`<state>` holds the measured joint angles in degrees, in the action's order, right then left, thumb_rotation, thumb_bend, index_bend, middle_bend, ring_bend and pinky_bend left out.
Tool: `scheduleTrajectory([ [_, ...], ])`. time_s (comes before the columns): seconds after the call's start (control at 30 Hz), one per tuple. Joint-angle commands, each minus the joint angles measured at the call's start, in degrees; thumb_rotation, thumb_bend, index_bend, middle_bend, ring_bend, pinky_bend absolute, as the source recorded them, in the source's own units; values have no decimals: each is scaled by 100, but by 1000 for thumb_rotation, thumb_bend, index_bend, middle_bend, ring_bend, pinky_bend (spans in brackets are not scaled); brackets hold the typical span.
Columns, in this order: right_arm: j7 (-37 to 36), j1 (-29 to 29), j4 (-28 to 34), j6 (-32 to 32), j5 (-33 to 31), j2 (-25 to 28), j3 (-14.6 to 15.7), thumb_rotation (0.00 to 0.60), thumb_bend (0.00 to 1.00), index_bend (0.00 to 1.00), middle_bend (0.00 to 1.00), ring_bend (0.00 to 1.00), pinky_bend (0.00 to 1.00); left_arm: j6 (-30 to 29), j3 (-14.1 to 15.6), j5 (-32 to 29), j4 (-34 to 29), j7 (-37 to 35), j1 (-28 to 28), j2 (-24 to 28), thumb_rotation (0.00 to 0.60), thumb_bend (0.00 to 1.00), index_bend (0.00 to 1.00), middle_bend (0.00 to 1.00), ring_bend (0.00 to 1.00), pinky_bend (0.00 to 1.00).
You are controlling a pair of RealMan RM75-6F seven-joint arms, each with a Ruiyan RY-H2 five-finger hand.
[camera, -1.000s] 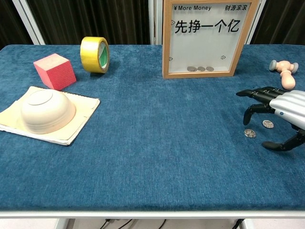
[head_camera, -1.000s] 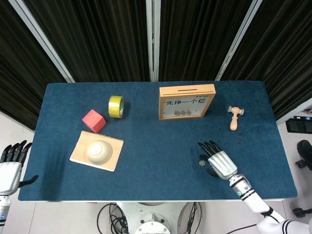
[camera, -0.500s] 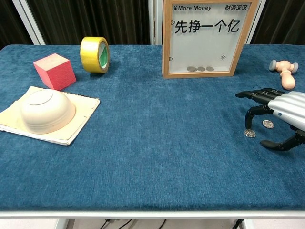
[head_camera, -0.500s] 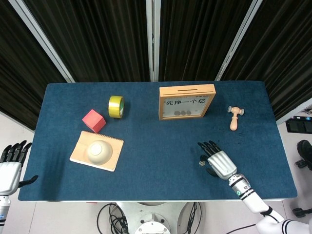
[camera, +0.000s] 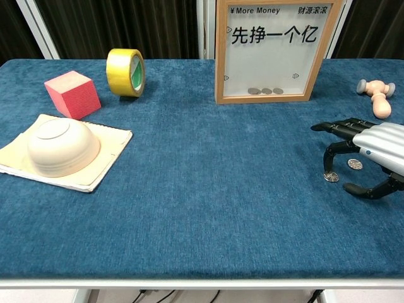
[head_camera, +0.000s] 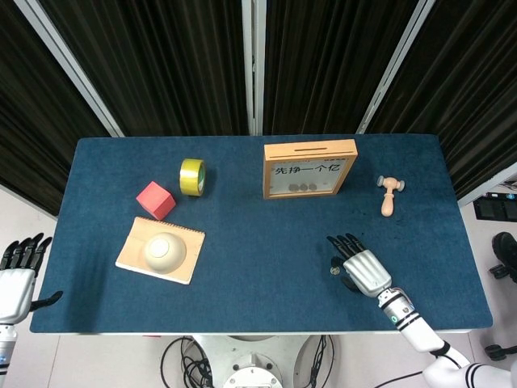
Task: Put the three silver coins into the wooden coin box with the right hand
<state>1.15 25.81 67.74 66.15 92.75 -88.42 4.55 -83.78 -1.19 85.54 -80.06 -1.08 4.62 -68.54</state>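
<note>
Since the earlier frames, the right robot hand (camera: 369, 158) has dropped slightly over the bench's (camera: 208, 202) near right corner area, one curled fingertip (camera: 327, 169) now reaching down at a silver coin (camera: 331, 177), with a second coin (camera: 355, 164) lying just beside it under the palm; it holds nothing yet, and a third loose coin cannot be seen. A good pickup likely means pinching the coin's edge between thumb and finger before lifting. Farther back, the wooden coin box (camera: 271, 50) stands upright near the far edge, well apart from the hand, while the left robot hand (head_camera: 18, 271) hangs open off the near left corner.
</note>
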Motion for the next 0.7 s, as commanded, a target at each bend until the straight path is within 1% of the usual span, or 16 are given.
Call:
scheduleTrajectory([
  [0.03,1,3,-22,-17,-6,-14,-11,600,176,422,0,0,0,6,-4,-6,4,-1,3,-2,600,0,19,0,0,0],
  [0.27,-26,7,-80,-53,-6,-63,-29,600,176,425,0,0,0,19,-3,-1,13,5,13,-8,600,0,19,0,0,0],
  [0.7,3,32,-178,-47,-9,-146,-109,600,176,473,0,0,0,107,11,-1,88,-49,53,-26,600,0,19,0,0,0],
])
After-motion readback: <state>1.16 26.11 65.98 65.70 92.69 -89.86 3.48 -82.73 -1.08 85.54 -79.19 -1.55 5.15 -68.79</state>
